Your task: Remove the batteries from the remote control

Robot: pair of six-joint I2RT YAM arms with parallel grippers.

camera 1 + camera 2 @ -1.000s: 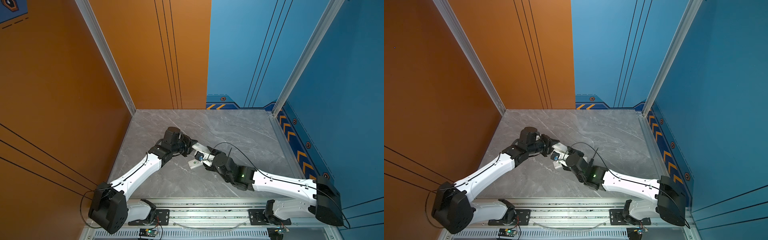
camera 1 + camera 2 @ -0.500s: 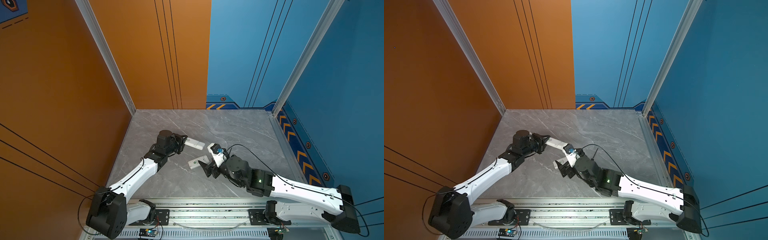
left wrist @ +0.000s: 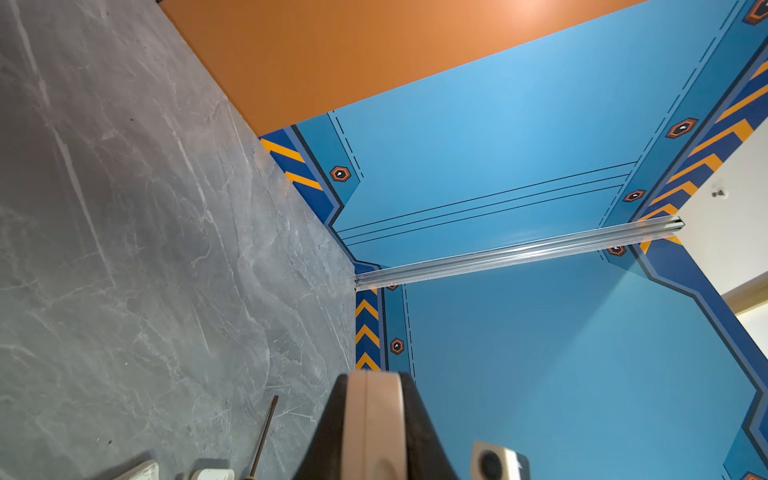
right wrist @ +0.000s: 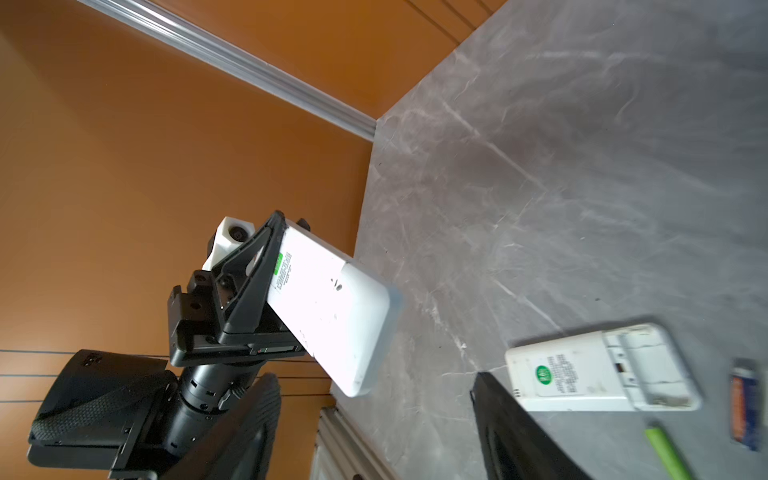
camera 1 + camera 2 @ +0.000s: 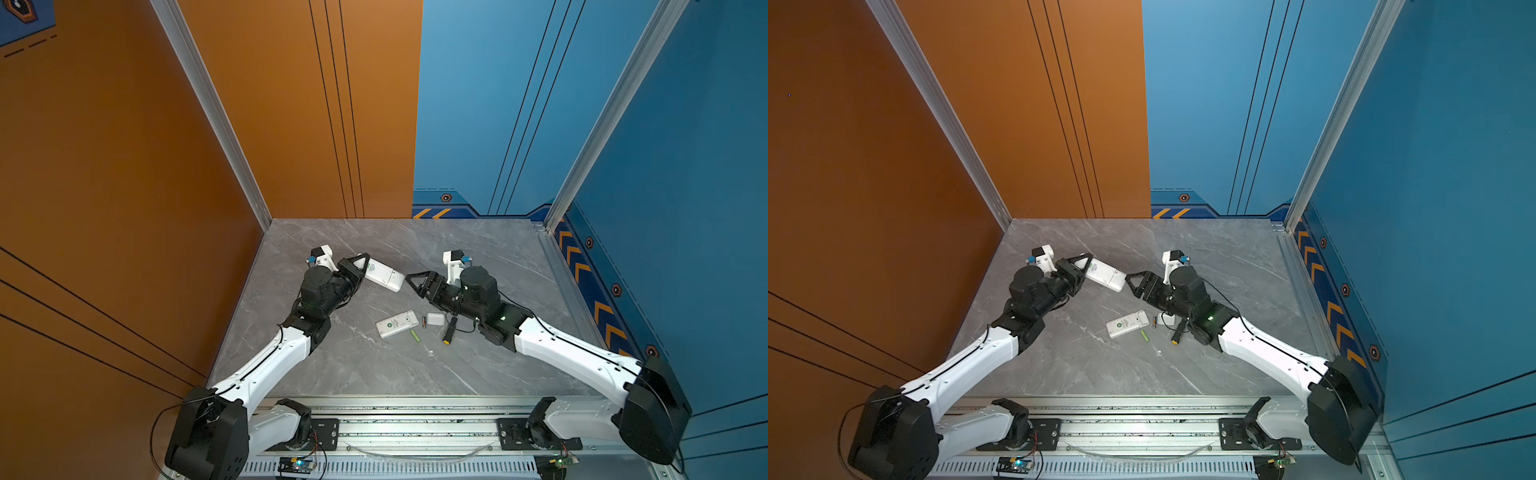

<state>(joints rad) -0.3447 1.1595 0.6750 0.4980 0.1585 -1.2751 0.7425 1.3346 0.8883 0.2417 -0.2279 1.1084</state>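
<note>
Pinched by one end in the left gripper (image 5: 366,268), the raised remote (image 5: 384,275) may twist free if the spread right gripper (image 5: 410,277) beside its far end pries the shut cover (image 4: 365,332); on the table (image 5: 374,365) below that gripper lie a green battery (image 5: 414,336), dark battery (image 5: 424,322), emptied remote (image 5: 397,324), lid (image 5: 435,318) and screwdriver (image 5: 449,330), none obstructing.

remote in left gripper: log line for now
left gripper shut on held remote, cover on | right gripper open, empty | second remote bay open | green battery, orange battery on table
</note>
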